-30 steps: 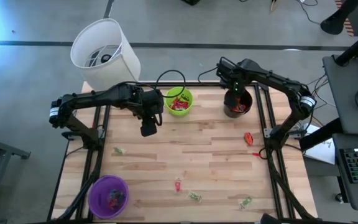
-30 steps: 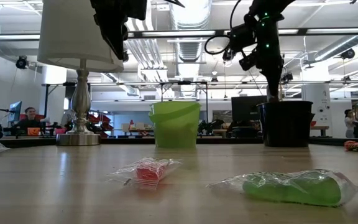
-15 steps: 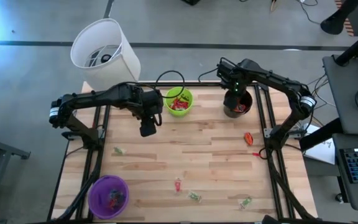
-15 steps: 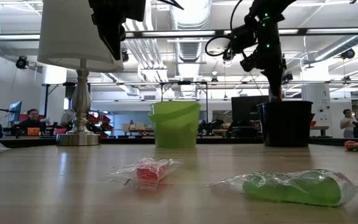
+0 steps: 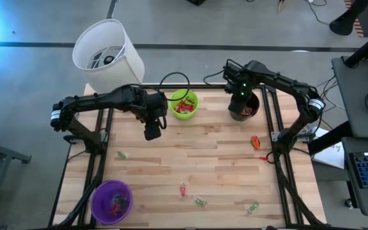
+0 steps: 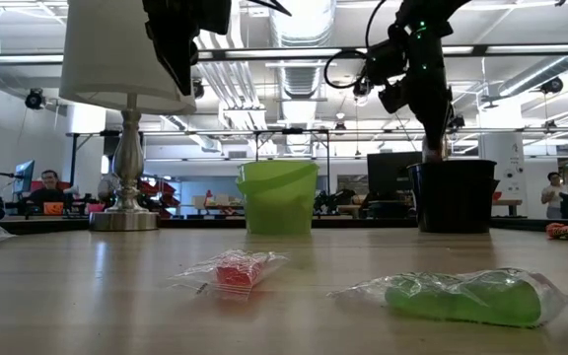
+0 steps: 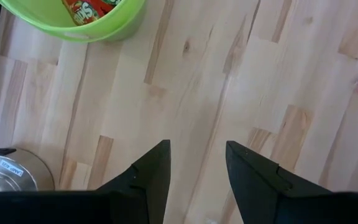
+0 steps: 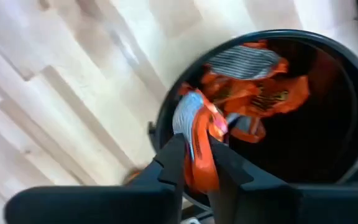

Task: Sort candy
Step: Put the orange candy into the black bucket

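The candy lies scattered: an orange piece (image 5: 255, 142) at the right, a red one (image 5: 183, 190) and green ones (image 5: 200, 202) (image 5: 253, 207) near the front edge, one (image 5: 122, 154) at the left. My right gripper (image 5: 240, 96) hangs over the black cup (image 5: 245, 108), which has orange packets (image 8: 260, 93) in it, and is shut on an orange candy packet (image 8: 197, 134). My left gripper (image 5: 152, 133) hovers open over bare wood beside the green cup (image 5: 184, 104); nothing is between its fingers (image 7: 154, 165). My right gripper pinches the orange packet between its two fingers (image 8: 174, 152), coming from above and pointing down. The packet's silver-edged end (image 8: 188, 115) sticks out past the fingertips. It is lifted clear, over the black cup's near rim (image 8: 166, 124).
A white lamp (image 5: 107, 54) stands at the far left corner, its metal base (image 7: 5, 171) close to my left gripper. A purple cup (image 5: 111, 201) holding candy stands at the near left corner. Dark frame rails run along both table sides.
My right gripper has tipped a little over the black cup without leaving its place.
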Available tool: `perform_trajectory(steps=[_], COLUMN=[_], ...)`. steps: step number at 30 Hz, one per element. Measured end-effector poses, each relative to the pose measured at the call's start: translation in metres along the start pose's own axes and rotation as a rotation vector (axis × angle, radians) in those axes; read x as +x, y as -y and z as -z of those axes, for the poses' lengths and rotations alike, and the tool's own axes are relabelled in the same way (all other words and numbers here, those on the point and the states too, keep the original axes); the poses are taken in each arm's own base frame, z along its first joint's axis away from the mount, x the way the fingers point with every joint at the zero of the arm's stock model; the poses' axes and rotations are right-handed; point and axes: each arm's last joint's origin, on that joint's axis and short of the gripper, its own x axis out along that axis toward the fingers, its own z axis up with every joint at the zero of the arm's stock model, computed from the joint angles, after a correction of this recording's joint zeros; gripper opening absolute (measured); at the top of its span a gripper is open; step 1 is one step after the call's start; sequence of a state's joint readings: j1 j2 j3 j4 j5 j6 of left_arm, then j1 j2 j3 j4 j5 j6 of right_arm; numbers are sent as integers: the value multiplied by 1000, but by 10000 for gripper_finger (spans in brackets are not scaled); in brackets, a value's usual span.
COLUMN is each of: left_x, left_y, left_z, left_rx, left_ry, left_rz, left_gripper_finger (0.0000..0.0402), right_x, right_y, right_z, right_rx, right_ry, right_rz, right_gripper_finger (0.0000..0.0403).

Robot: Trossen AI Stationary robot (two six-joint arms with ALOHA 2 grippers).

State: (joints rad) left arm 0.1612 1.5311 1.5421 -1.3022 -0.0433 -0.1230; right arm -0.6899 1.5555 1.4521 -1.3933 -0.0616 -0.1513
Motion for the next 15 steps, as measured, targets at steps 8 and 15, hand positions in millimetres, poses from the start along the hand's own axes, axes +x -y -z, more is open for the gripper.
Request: perform_trajectory(steps=[8, 15], left_x=[0, 0], left_y=[0, 0], left_z=[0, 0], left_rx=[1, 1], left_ry=[0, -1], left_rz=[0, 0], left_gripper_finger=[137, 137], right_x=[0, 0], right_y=[3, 5], right_z=[1, 2], right_rx=[45, 60], right_ry=[-20, -26], right_rz=[101, 138], right_gripper_finger=[110, 144])
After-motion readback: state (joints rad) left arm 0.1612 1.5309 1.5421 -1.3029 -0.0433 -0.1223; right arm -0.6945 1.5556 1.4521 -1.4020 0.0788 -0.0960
